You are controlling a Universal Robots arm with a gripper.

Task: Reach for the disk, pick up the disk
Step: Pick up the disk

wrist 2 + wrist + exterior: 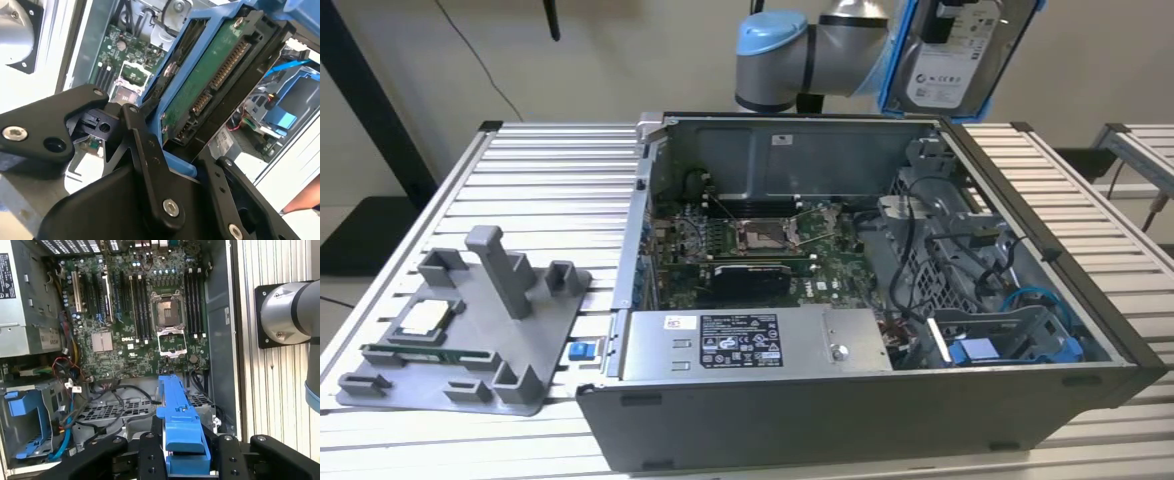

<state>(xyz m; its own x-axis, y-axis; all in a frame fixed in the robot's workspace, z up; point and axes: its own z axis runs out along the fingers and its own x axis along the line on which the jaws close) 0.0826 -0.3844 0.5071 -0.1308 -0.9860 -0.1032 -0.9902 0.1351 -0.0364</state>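
Open grey computer case (854, 420) lying on its side on a slatted metal counter (534, 170), side panel off. Green motherboard (747, 245) inside with an empty processor socket (758, 236) at centre. Grey power supply box (747, 345) with a black-and-white label along the near wall. Blue drive cage (1014, 345) and tangled cables toward the exterior view's right. Beside the case, toward the exterior view's left, a grey fixture tray (467, 340) carrying a small square silver chip (424, 318) and a green memory stick (427, 353).

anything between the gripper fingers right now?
Yes, the disk in its blue bracket sits clamped between the fingers in both wrist views, lifted above the open computer case.
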